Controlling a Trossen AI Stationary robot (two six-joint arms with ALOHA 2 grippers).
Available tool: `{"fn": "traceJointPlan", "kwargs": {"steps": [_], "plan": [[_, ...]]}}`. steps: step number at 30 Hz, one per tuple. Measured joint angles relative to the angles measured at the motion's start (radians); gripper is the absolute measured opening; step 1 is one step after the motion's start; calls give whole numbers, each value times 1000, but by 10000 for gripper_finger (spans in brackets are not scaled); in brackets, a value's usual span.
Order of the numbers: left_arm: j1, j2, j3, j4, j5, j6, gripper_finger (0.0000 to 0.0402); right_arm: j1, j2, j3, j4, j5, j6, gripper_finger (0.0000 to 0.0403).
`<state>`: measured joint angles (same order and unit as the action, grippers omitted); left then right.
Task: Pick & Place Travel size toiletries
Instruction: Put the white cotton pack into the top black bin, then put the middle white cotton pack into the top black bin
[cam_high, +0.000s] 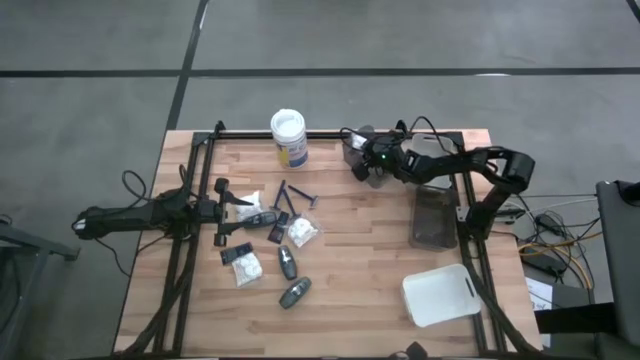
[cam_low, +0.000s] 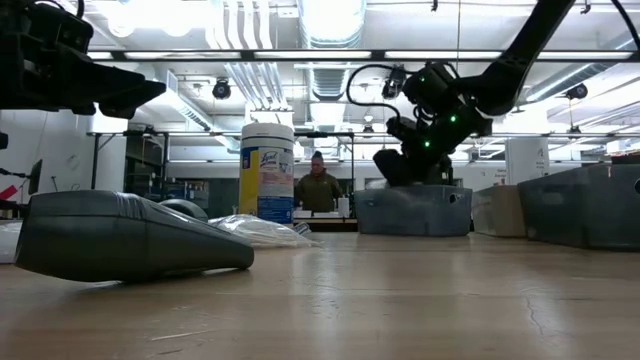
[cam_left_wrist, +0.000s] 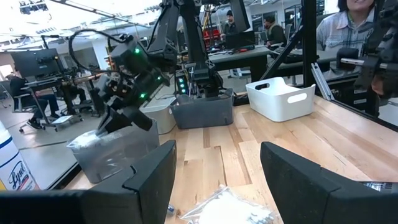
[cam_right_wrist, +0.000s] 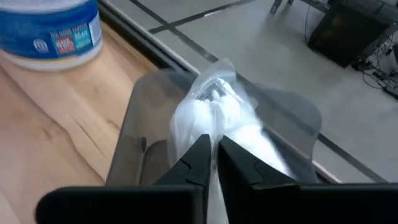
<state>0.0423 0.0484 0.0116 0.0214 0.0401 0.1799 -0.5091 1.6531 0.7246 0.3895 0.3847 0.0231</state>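
Right pincer (cam_right_wrist: 214, 163) raised above the counter's (cam_high: 360, 260) far edge, near the white-lidded jar (cam_high: 289, 137), fingers pressed together on a white puffy packet (cam_right_wrist: 217, 118) in clear wrap. Beneath it in the right wrist view, a small grey tray (cam_right_wrist: 140, 134); whether the packet touches it cannot be told. Left pincer (cam_high: 240, 205) raised well above the counter's left half, fingers spread with nothing between them, just beside the scattered toiletries (cam_high: 275, 245). White packets (cam_high: 243, 264), dark oval bottles (cam_high: 294, 292) and thin sticks (cam_high: 297, 194) lying loose left of centre on the counter. Larger grey tray (cam_high: 433, 216) at the right side, white tray (cam_high: 440, 295) nearer the front right corner. Person (cam_low: 317, 186) visible in the room beyond, in the low view.
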Motion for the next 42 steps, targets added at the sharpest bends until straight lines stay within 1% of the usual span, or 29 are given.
{"fn": "traceJointPlan", "kwargs": {"steps": [3,14,17,21,25,29,31,36,42], "plan": [[0,0,0,0,0,0,239,0,-24,3,-39,0,1,60],[0,0,0,0,0,0,239,-2,-58,2,-107,0,3,184],[0,0,0,0,0,0,239,-5,-64,2,-128,0,-1,210],[0,0,0,0,0,0,239,-5,-80,2,-155,0,-4,232],[0,0,0,0,0,0,239,-3,-110,1,-200,-2,6,246],[0,0,0,0,0,0,239,1,-163,1,-249,-50,41,254],[0,0,0,0,0,0,239,5,-191,1,-270,-53,56,254],[0,0,0,0,0,0,239,26,-251,1,-306,-53,75,238],[0,0,0,0,0,0,239,85,-297,0,-348,-56,99,218]]}}
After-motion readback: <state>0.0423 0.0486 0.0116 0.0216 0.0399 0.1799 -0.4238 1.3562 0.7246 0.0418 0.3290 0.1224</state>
